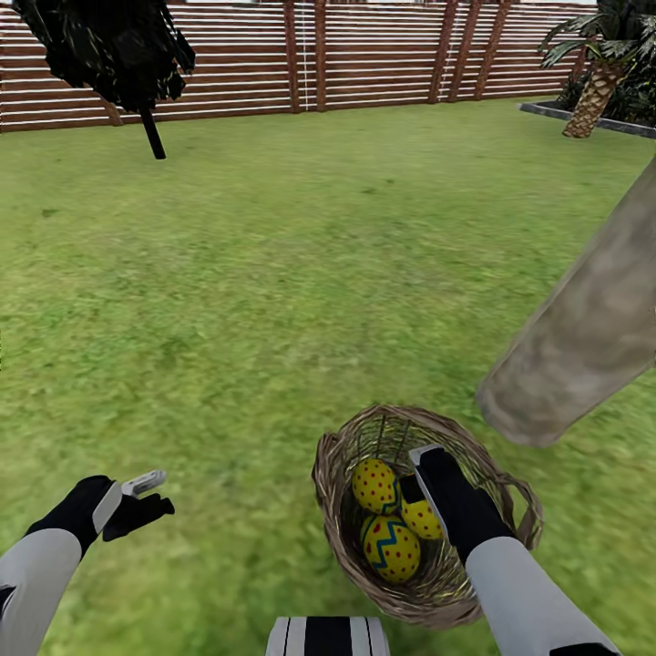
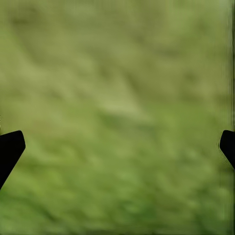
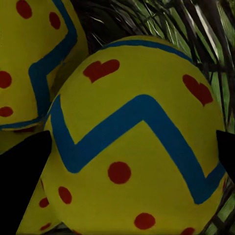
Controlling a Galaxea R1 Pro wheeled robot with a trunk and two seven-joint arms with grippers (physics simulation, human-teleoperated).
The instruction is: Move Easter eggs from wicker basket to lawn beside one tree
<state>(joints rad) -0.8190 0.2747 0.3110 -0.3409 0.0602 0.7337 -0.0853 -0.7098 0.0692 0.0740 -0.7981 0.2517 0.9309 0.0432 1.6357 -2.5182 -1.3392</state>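
Head view showed all three Easter eggs [image 1: 394,519] lying together in the wicker basket [image 1: 339,456], which sat on the lawn [image 1: 273,292] close in front of the robot, so by my reading none of the task's placing had been done: every egg had yet to come out and go down beside a tree. The thick pale tree [image 1: 583,337] rose from the grass just beyond and to the right of the basket, near enough to look like the natural choice, though which tree would be used could not be told. The right arm reached forward and down into the basket from its near right side, with the right tool [image 1: 412,492] sunk among the eggs against the right-hand one. In the right wrist view one egg [image 3: 137,147] lay very close between the two dark fingertips [image 3: 22,171], which stood apart on either side of it; the tool was spread wide around the egg, and I could not tell whether the pads touched the shell. A second egg [image 3: 29,58] lay just beside it, touching or nearly so. The left arm was held out low over bare grass, well apart from the basket, the left tool [image 1: 146,497] carrying nothing. In the left wrist view its fingertips [image 2: 10,149] sat at opposite edges over blurred grass [image 2: 117,98], so it was spread wide.
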